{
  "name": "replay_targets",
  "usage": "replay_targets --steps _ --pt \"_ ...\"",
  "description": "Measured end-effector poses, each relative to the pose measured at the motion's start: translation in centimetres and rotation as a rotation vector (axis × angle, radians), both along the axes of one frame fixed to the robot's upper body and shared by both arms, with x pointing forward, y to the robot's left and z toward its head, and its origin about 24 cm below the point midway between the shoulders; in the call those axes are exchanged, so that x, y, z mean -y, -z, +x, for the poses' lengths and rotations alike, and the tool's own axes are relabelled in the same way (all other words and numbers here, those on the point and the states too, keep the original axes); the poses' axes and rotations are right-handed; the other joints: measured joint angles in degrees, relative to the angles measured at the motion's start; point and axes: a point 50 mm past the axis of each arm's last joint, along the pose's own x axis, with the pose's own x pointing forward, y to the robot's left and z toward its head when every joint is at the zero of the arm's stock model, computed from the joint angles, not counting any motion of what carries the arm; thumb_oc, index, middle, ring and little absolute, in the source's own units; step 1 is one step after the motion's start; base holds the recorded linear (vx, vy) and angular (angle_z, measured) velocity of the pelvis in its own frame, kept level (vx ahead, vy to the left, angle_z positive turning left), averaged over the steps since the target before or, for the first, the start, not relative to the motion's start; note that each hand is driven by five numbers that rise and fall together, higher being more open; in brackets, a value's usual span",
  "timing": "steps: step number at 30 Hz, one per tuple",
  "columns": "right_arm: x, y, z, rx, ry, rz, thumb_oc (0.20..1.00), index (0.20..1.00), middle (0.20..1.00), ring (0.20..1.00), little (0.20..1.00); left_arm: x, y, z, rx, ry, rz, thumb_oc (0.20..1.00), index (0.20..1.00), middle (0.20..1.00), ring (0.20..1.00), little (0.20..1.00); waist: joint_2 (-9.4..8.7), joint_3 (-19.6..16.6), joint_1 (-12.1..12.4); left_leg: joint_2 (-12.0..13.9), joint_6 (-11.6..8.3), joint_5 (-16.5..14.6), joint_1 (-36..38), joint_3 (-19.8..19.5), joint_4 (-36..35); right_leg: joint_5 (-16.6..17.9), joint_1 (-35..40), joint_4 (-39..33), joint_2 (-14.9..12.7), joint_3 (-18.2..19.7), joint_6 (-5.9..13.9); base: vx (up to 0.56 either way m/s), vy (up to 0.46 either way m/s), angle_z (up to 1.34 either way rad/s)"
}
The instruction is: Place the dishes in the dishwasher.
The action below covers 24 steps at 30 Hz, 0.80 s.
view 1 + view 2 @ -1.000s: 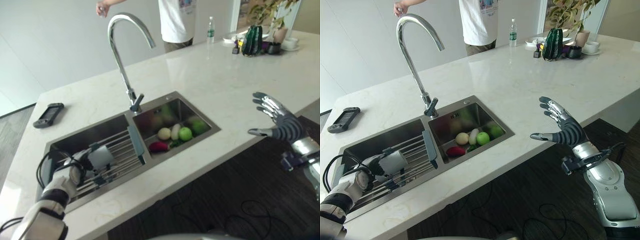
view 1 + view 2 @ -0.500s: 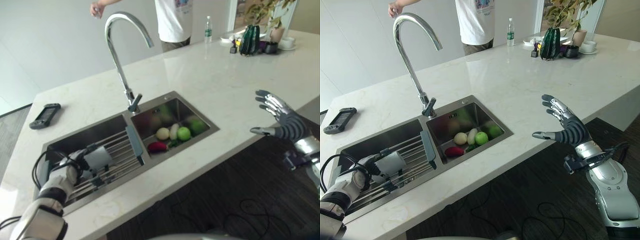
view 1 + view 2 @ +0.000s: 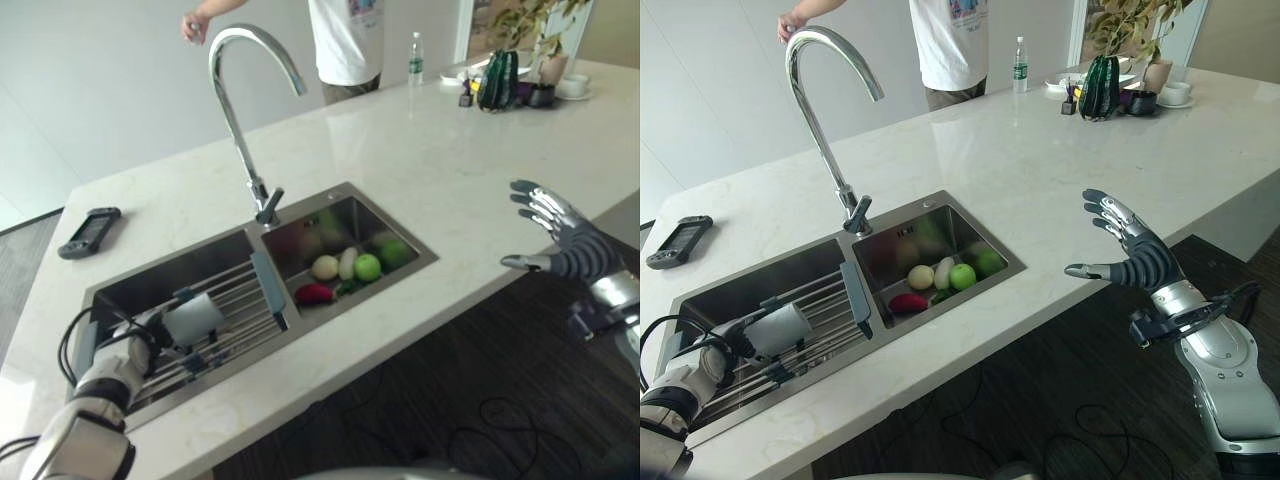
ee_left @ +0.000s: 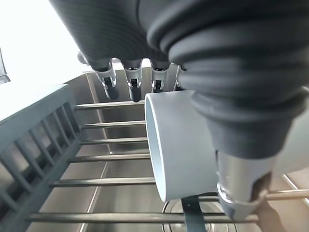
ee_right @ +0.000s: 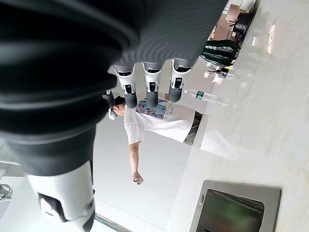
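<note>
A white cup point(image 3: 193, 318) lies on its side on the metal rack point(image 3: 236, 297) in the sink's left basin. My left hand point(image 3: 112, 360) is open around it. In the left wrist view the fingers point(image 4: 131, 87) reach over the cup point(image 4: 178, 145) and the thumb point(image 4: 237, 193) is at its other side, with the rack bars point(image 4: 111, 157) close beneath. My right hand point(image 3: 1132, 257) hovers open, fingers spread, above the counter's near edge on the right, holding nothing.
A tall curved faucet point(image 3: 240, 100) rises behind the sink divider. The right basin point(image 3: 400, 235) holds several fruits and vegetables point(image 3: 345, 268). A black handheld device point(image 3: 88, 230) lies on the counter at the left. A person point(image 3: 345, 40) stands behind the counter. A bottle point(image 3: 414, 58) and tableware point(image 3: 510, 82) stand far right.
My left hand has moved slightly, still over the rack. The view shifted a little. My right hand has barely moved.
</note>
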Motion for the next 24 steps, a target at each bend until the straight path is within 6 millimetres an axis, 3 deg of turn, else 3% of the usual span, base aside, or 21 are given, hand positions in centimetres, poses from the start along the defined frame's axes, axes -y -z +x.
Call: replay_targets --steps 10,24 --pt "0.1 -0.2 0.0 -0.003 -0.006 -0.021 1.000 1.000 1.000 1.000 1.000 -0.3 0.2 -0.3 -0.013 -0.014 0.002 1.000 1.000 1.000 1.000 1.000 0.00 0.00 -0.40 -0.01 0.00 0.00 0.03 0.23 0.01 0.07 -0.12 0.00 0.05 0.22 0.00 0.00 0.000 0.00" --pt "0.6 -1.0 -0.2 -0.004 -0.024 -0.028 1.000 1.000 1.000 1.000 1.000 -1.1 1.1 -1.7 -0.048 -0.089 -0.027 1.000 1.000 1.000 1.000 1.000 -0.11 -0.03 -3.29 0.39 -0.24 -0.16 0.09 2.13 0.01 0.40 -1.22 0.01 0.72 1.94 -0.11 0.00 0.003 -0.06"
